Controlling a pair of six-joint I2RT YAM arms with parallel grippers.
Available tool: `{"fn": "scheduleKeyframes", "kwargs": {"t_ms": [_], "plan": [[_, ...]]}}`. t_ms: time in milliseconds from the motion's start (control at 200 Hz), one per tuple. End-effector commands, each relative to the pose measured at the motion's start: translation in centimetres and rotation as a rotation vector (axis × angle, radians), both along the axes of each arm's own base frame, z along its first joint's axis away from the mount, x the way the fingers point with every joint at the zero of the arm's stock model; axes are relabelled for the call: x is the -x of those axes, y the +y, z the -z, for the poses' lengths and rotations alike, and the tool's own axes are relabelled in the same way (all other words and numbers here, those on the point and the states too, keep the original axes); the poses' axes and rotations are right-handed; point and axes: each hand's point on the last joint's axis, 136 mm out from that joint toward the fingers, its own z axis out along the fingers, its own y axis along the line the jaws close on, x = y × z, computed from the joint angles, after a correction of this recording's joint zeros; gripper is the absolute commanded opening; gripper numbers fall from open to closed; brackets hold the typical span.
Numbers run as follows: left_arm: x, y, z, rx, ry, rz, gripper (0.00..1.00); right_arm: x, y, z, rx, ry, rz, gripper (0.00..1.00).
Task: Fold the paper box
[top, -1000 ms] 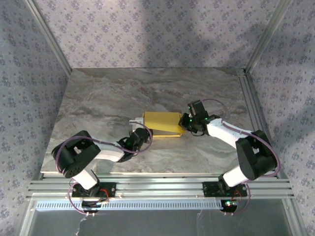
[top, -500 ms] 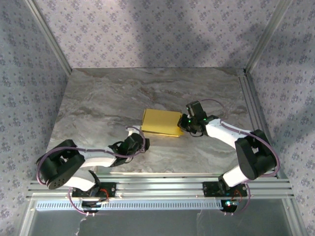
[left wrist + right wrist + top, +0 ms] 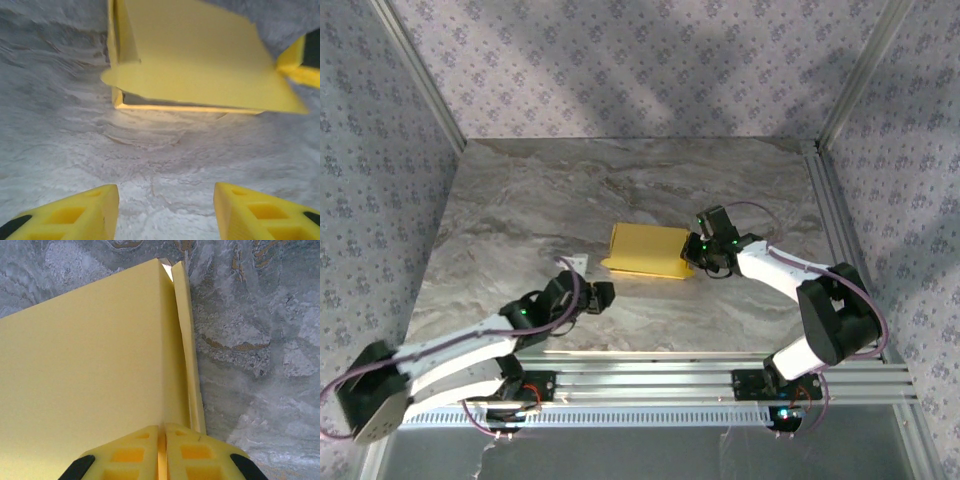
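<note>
The paper box (image 3: 648, 250) lies partly folded, yellow face up, near the middle of the marble table (image 3: 510, 200), its near flap slightly lifted. At its 3 o'clock edge the right gripper (image 3: 698, 251) pinches the card, fingers pressed together. At its 7 o'clock, apart from it, the left gripper (image 3: 603, 296) hangs low with fingers spread, holding nothing

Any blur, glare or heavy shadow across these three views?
Top external: left arm blurred by motion, broad soft shadows on the wallpaper. Left wrist: slightly soft, thin shadow under the paper box, open left claw cropped. Right wrist: crisp, evenly lit, no glare, right claw pinching the box.
</note>
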Motion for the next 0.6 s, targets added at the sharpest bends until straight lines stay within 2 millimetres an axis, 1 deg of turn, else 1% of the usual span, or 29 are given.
{"fn": "scheduleKeyframes", "kwargs": {"t_ms": [0,30,85,145,185,255,355,400,475,555,595], "plan": [[-0.5,4.0,-4.4,-0.037,-0.011,-0.148,0.53,0.8,-0.9,0.9,0.065,0.041,-0.005,0.11],[-1.0,4.7,-5.4,-0.031,-0.024,-0.162,0.52,0.8,-0.9,0.8,0.07,0.039,-0.006,0.11],[-2.2,5.5,-6.3,-0.015,-0.018,-0.178,0.52,0.8,-1.1,0.8,0.079,0.039,-0.006,0.11],[-3.8,5.9,-6.0,0.002,0.034,-0.184,0.52,0.7,-1.1,0.8,0.08,0.039,-0.01,0.11],[-4.9,5.6,-5.6,0.021,0.069,-0.164,0.52,0.7,-1.0,0.8,0.079,0.04,-0.013,0.11],[-7.1,4.6,-4.9,0.034,0.106,-0.128,0.52,0.6,-1.0,0.8,0.08,0.039,-0.017,0.11],[-9.9,1.9,-4.2,-0.005,0.137,-0.028,0.53,0.6,-0.9,1.0,0.083,0.042,-0.017,0.11],[-10.8,0.7,-3.7,-0.014,0.152,0.005,0.53,0.6,-1.0,1.1,0.084,0.045,-0.018,0.11],[-11.5,-0.7,-2.1,-0.062,0.193,0.041,0.51,0.5,-0.9,1.1,0.082,0.045,-0.018,0.11],[-11.4,-1.8,-0.4,-0.091,0.227,0.072,0.43,0.4,-0.8,1.0,0.084,0.044,-0.02,0.11],[-11.3,-2.3,0.2,-0.089,0.233,0.084,0.41,0.5,-0.8,1.0,0.085,0.044,-0.022,0.11]]}}
